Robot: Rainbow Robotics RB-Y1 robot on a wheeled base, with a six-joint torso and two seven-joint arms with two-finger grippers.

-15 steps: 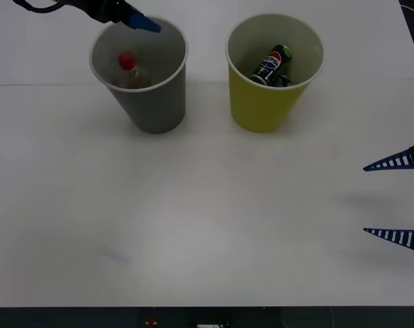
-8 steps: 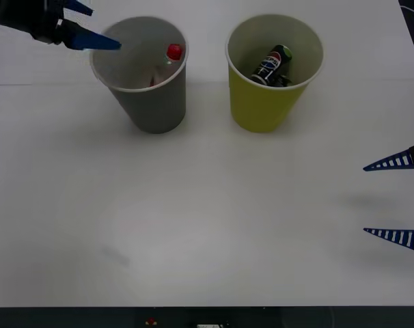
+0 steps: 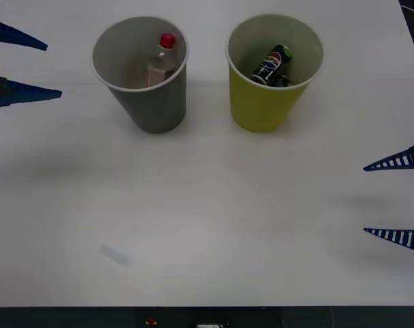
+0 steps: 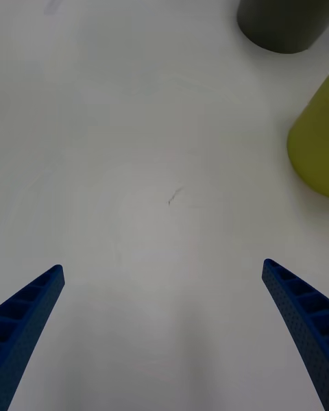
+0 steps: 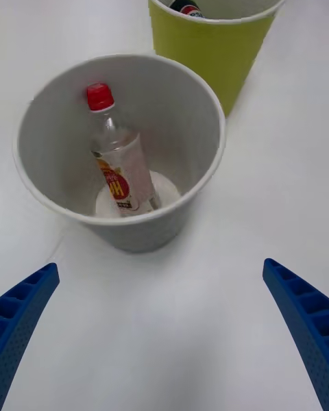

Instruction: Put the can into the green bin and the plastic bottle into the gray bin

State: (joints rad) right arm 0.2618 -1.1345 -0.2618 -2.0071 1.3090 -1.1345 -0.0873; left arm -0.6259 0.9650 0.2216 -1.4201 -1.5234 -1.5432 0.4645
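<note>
The plastic bottle (image 3: 160, 60) with its red cap leans inside the gray bin (image 3: 152, 109); the left wrist view shows the bottle (image 5: 121, 164) propped against the bin's wall (image 5: 195, 130). Inside the green bin (image 3: 265, 106) lies the can (image 3: 272, 65), whose top (image 5: 186, 5) is below the green bin's rim (image 5: 205, 48). My left gripper (image 3: 19, 67) is open at the far left edge, left of the gray bin and holding nothing. At the right edge my right gripper (image 3: 395, 199) stands open over bare table, its fingers (image 4: 301, 322) wide apart.
The white table (image 3: 207, 225) stretches wide before the two bins. A faint smudge (image 3: 116, 255) marks it at the front left. The bins' outer walls, gray (image 4: 281, 14) and green (image 4: 312, 151), stand far from the right gripper.
My left gripper has drawn away from above the gray bin to the left edge of the view. The plastic bottle has settled against the bin's right wall. The right arm stayed still.
</note>
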